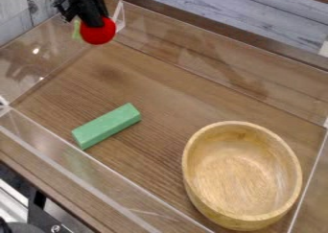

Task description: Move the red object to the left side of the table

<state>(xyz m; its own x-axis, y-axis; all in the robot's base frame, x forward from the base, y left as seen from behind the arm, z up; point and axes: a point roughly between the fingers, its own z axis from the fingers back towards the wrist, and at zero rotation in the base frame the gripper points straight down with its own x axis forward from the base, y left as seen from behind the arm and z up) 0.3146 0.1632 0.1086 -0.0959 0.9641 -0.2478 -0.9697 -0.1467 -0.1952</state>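
The dark gripper (82, 9) reaches down from the top left corner of the view, its jaws nearly shut and clamped on the top of the red object (98, 31), a small round strawberry-like toy. The toy hangs just below the fingers, above the far-left part of the table (193, 93), close to the clear acrylic wall. Its body is close to round, so no long axis stands out; the end held by the gripper faces up toward 11 o'clock and the rounded red end faces down toward 5 o'clock. Its leafy top is mostly hidden by the fingers. Whether it touches the tabletop cannot be told from this view.

From the toy, a green rectangular block (106, 126) lies well apart at about 6 o'clock, its long axis running from 8 to 2 o'clock. A round wooden bowl (241, 174) sits upright at about 4 o'clock, well apart from both.
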